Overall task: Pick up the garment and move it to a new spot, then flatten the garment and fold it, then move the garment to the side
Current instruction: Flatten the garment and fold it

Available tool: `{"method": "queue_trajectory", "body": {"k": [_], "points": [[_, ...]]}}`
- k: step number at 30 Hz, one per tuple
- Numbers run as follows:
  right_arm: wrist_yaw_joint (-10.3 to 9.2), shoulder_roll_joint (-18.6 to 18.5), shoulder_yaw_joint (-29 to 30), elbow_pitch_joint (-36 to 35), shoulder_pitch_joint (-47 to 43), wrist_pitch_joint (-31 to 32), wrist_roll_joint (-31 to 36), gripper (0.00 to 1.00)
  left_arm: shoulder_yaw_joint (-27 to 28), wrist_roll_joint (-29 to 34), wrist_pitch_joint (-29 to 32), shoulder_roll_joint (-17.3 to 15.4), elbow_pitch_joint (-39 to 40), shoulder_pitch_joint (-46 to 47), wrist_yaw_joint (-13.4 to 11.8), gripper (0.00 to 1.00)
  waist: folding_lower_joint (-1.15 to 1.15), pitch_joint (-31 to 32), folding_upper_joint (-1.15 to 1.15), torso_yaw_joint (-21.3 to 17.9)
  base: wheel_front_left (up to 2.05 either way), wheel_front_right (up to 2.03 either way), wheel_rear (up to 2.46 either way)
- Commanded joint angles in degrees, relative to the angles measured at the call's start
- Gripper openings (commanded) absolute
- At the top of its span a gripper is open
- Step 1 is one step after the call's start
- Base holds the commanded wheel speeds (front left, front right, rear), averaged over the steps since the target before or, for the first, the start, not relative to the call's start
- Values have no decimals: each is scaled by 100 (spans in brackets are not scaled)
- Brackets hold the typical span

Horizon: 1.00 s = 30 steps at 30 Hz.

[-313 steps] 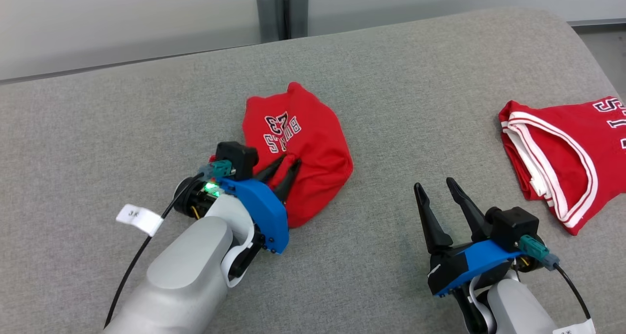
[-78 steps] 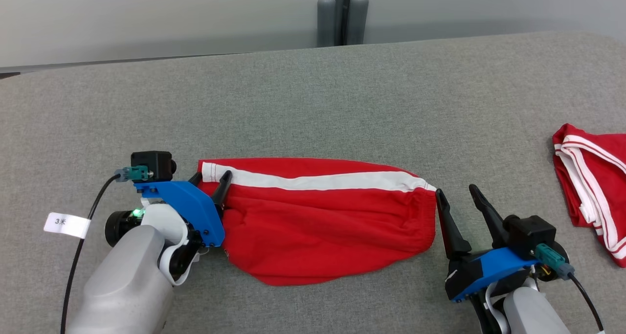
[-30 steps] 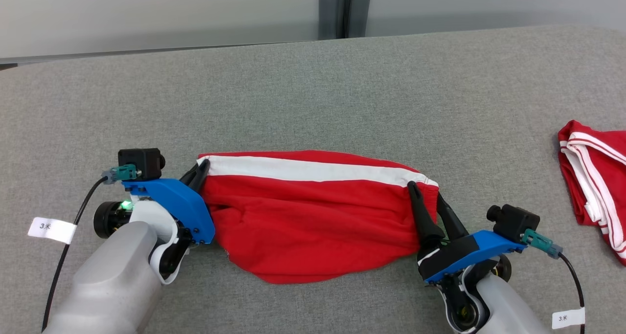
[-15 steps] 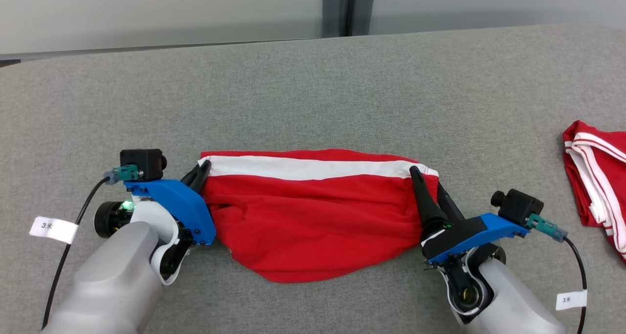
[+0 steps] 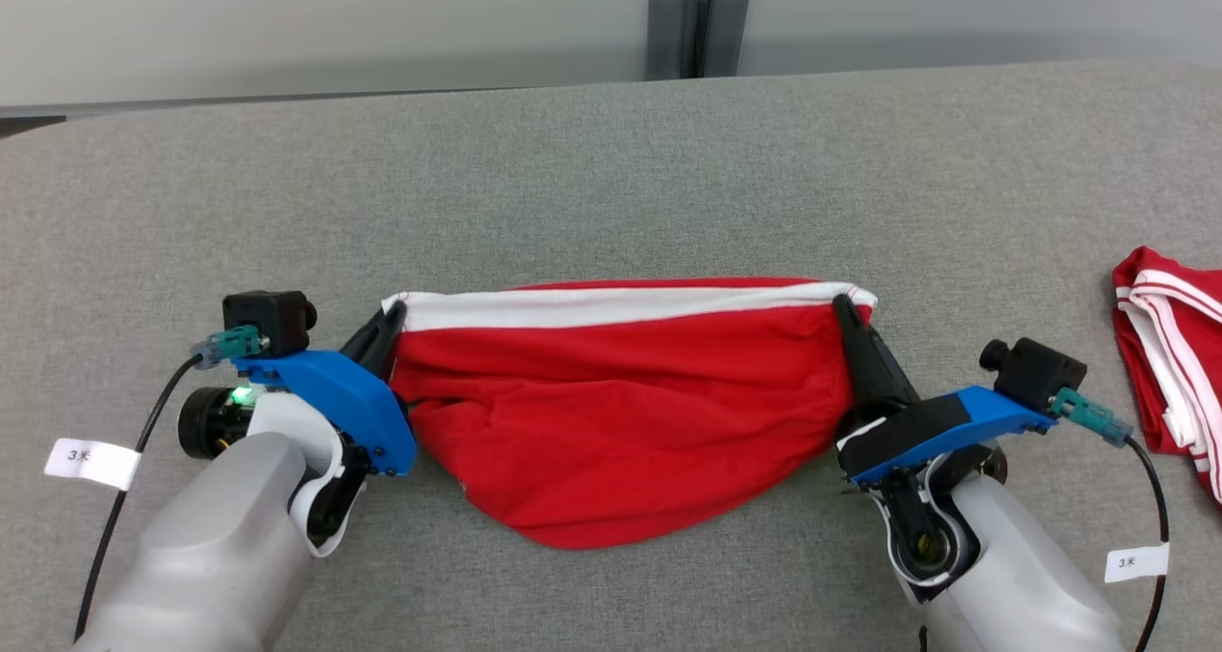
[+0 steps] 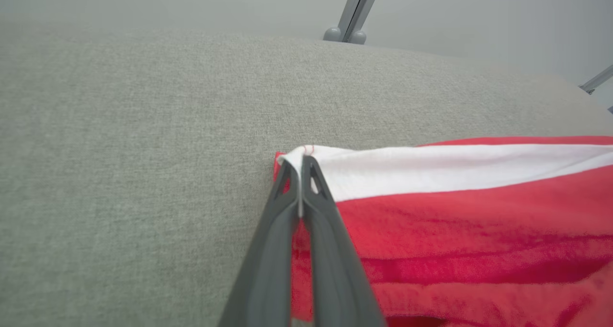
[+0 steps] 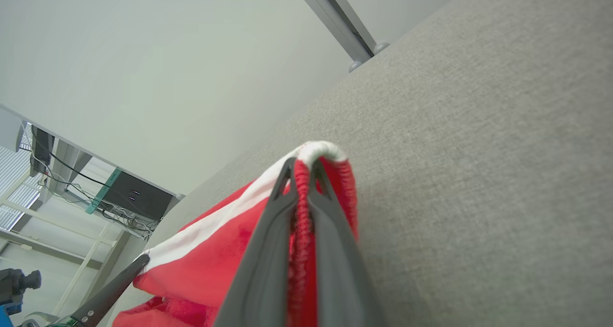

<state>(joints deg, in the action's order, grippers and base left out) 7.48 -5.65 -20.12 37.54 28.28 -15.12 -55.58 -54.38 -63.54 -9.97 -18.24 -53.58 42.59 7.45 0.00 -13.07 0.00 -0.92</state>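
The garment (image 5: 621, 404) is red with a white band along its far edge, stretched sideways between my two grippers on the grey cloth table (image 5: 611, 175). My left gripper (image 5: 393, 313) is shut on the garment's left corner; in the left wrist view its fingers (image 6: 300, 174) pinch the white band of the garment (image 6: 455, 212). My right gripper (image 5: 845, 306) is shut on the right corner. The right wrist view shows red cloth of the garment (image 7: 225, 250) bunched between my right gripper (image 7: 300, 166). The band edge hangs slightly raised, while the garment's lower part sags onto the table.
A second red garment with white trim (image 5: 1169, 366) lies at the table's right edge. Grey posts (image 5: 699, 22) stand behind the far edge. White-tagged cables (image 5: 86, 461) trail from both wrists. Bare table stretches beyond the garment.
My right gripper has shut on the garment's right corner and drawn it outward to the right, pulling the white band taut. The left gripper has kept its grip.
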Motion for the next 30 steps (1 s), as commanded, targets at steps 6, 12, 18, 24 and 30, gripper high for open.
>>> {"method": "queue_trajectory", "body": {"k": [6, 12, 18, 24, 30], "points": [[2, -151, 57, -594, 32, -1, 282, 0, 54, 82, -356, -179, 140, 303, 5, 0, 0, 259, 0, 9, 0, 0, 0], [2, -456, -94, -1245, 411, -2, 556, 0, 262, 321, -500, -475, 465, 649, 3, 0, 0, 724, 0, 32, 0, 0, 0], [2, -804, -438, -1631, 823, -1, 595, 0, 470, 612, -521, -781, 982, 859, -174, 0, 0, 1211, 0, 75, 0, 0, 0], [2, -1085, -737, -1810, 1193, -1, 530, 0, 532, 760, -489, -1084, 1599, 1046, -413, 0, 0, 1432, 0, 129, 0, 0, 0], [1, -1215, -913, -1936, 1438, -1, 479, 0, 620, 816, -338, -1369, 2209, 1129, -750, 0, 0, 1500, 0, 143, 0, 0, 0]]}}
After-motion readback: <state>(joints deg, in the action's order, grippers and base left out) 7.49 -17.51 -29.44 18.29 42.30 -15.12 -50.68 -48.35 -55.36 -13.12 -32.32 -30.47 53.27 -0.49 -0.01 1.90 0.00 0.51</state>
